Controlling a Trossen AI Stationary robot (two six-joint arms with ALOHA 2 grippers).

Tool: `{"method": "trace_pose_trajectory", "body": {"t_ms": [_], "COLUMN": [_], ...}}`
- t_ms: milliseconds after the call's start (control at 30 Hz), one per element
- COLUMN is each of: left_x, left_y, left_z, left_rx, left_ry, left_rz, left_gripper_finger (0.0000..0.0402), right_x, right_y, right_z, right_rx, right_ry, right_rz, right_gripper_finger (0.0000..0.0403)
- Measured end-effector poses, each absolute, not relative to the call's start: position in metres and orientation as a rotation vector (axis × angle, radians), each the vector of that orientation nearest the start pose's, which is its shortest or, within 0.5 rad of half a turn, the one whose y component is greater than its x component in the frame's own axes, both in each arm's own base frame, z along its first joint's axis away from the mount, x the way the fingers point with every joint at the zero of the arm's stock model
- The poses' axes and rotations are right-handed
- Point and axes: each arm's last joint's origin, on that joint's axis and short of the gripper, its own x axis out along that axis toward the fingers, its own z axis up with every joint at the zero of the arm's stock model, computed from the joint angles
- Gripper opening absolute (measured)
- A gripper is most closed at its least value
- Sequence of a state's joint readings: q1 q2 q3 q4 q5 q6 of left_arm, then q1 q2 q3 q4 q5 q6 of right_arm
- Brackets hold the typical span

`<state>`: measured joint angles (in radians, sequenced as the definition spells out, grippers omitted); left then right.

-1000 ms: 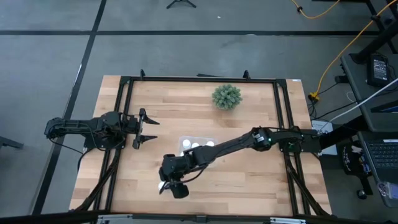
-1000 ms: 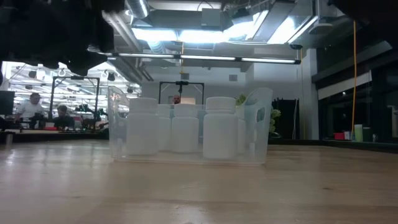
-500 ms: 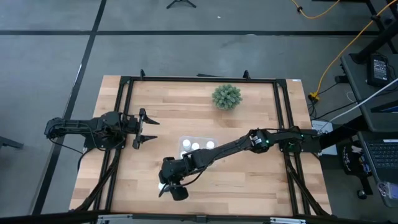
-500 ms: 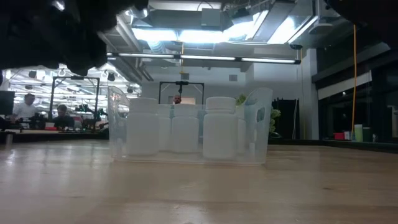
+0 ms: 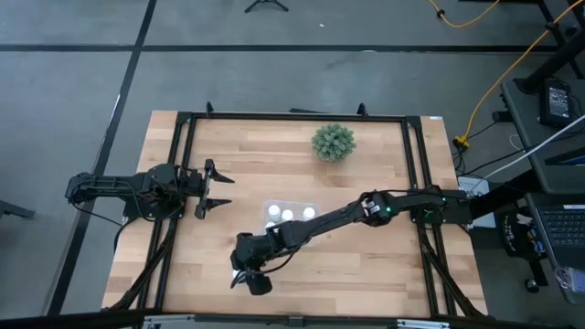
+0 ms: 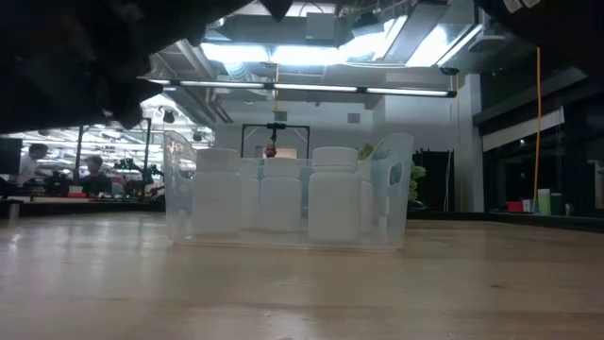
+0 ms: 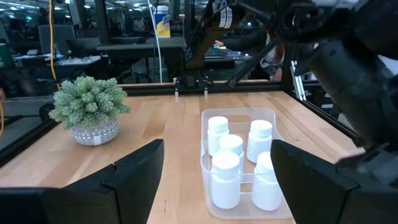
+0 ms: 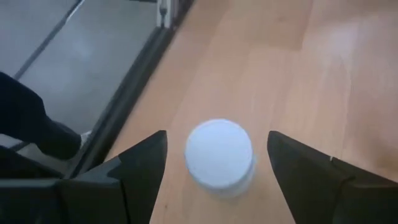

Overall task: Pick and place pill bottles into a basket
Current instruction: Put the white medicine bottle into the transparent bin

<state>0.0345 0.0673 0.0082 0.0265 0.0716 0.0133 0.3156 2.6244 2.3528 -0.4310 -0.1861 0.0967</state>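
My right gripper (image 8: 217, 171) hangs above a single pill bottle (image 8: 219, 154) that stands upright on the worktop (image 8: 298, 74), near its front edge and to the left of the basket (image 7: 249, 115). In the right wrist view the round white cap sits between my two fingers (image 8: 140, 165), which are spread apart with a clear gap on either side; nothing is held. In the high view the same gripper (image 5: 249, 277) lies well forward of the basket (image 5: 291, 213), with the arm stretched across from the right side.

The step in hand is judged to be the pick of this last loose bottle. To do it well:

1. Centre the cap evenly between the fingers before descending. It reads slightly closer to one finger, so a small lateral correction is advisable.
2. Descend vertically until the fingers flank the body below the cap, not the cap alone. The cap rim offers little holding surface.
3. Close gently. The bottle is light and smooth, and an off-centre squeeze could tip or eject it.
4. Lift clear of the worktop before travelling toward the basket.

The basket already holds several upright bottles (image 7: 227, 177), standing close together. Select a free space at the near end and lower the bottle straight in, so that standing neighbours are not struck.

My left gripper (image 5: 215, 189) waits at the left side of the worktop, fingers spread, holding nothing.
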Motion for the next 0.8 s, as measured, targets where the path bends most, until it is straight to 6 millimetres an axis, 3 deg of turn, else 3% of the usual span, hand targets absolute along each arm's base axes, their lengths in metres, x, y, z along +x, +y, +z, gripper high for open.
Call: {"method": "trace_pose_trajectory", "body": {"t_ms": [300,500,800], "left_x": [0.101,0.101,0.101], "left_y": [0.001,0.001,0.001], "left_z": [0.164,0.163,0.164], "left_rx": [0.011,0.012,0.012], "left_ry": [0.032,0.033,0.033], "left_rz": [-0.038,-0.037,-0.038], "left_gripper_finger": [0.029,0.029,0.029], "right_x": [0.549,0.551,0.551], "right_y": [0.179,0.18,0.18], "right_z": [0.147,0.147,0.147], "right_rx": [0.06,0.062,0.061], "right_ry": [0.758,0.725,0.722], "right_rz": [0.464,0.472,0.472], "right_gripper_finger": [0.0279,0.0276,0.0209]}}
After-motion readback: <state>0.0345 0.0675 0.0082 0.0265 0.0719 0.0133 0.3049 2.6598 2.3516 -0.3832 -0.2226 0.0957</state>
